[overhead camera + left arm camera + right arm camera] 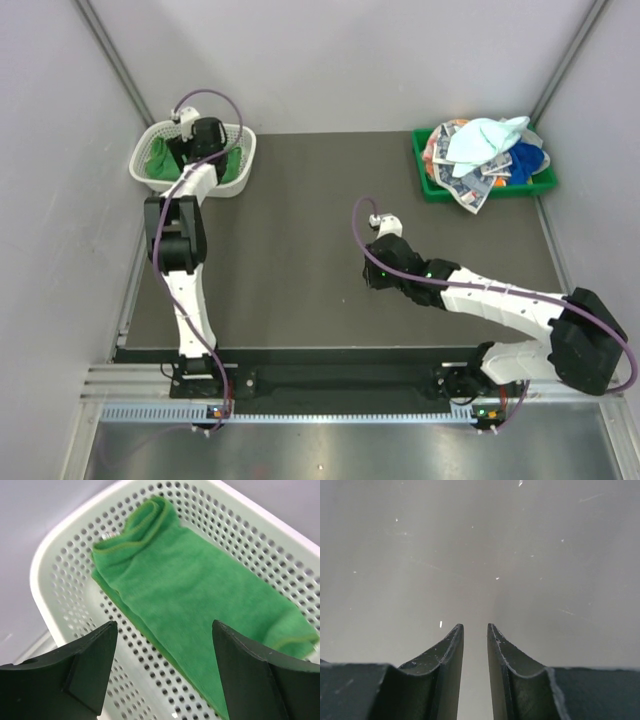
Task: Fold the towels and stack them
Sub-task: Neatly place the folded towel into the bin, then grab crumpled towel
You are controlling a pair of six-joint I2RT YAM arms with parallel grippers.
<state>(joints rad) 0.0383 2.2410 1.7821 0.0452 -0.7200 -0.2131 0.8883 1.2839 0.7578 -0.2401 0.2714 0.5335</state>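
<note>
Step in hand, my read: drop-off of the first one. The bright green folded microfibre towel lies flat in the white perforated plastic basket at the far left corner.

Left gripper hangs right above it. Jaws spread wide, nothing in them, and no contact with the cloth that I can see.

Right gripper sits low over the bare dark table. Jaws nearly together with a thin gap, empty.

The other towels are heaped unfolded in the green plastic tray, far right. The pale mint towel is on top, with the royal blue towel, the orange-pink print towel and the white towel with grey-blue squares under it.

Progress: early, one of several done.

Next move calls for:
- lifting the left arm clear of the basket
- opening the right jaws wider
- pinching only the mint layer off the heap
- spreading it on the open table
</note>
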